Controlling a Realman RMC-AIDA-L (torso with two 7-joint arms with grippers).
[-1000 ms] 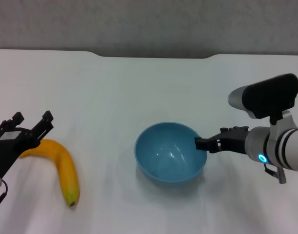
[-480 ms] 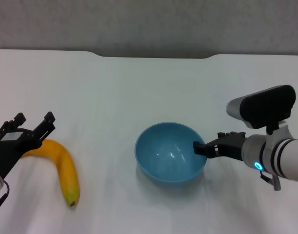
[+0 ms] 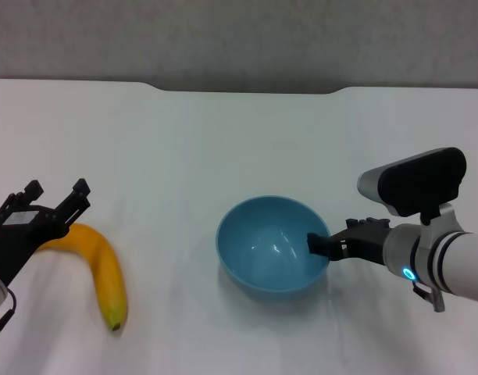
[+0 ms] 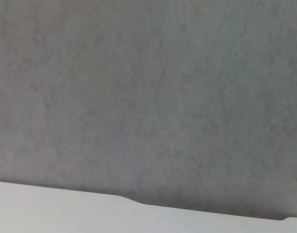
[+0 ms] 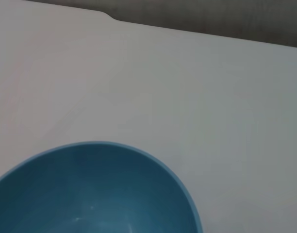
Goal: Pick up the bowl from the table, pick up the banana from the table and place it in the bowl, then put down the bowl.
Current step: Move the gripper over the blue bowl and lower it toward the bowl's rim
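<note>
1. Since a second earlier, our right arm had slid lower and a little toward the middle, keeping the right gripper (image 3: 319,243) over the rim of the round, deep, light-blue glossy bowl (image 3: 274,244); the bowl and the banana lay where they had been.
2. We saw the right gripper's dark fingertip reaching over the bowl's right-hand rim into its inside. We could not tell how far the fingers were spread, nor whether they pinched the wall.
3. The bowl sat upright on the large plain white tabletop (image 3: 223,141), somewhat right of the middle and toward the near side. In the right wrist view the bowl (image 5: 95,194) filled the near part of the picture, its inside bare, with the table (image 5: 187,87) and the notch in its far edge beyond.
4. The curved, smooth yellow-orange banana (image 3: 106,273) lay flat on the table at the left, well apart from the bowl. Its long axis ran from the far left toward the near side, bending as it went; the greenish-dark tip pointed toward us, and the other end was hidden behind the left gripper.
5. Our left gripper (image 3: 48,205) hung at the left edge above the banana's far end, its black fingers spread apart and holding nothing.
6. The left wrist view showed only a grey wall (image 4: 148,97) and a strip of the table's far edge.
</note>
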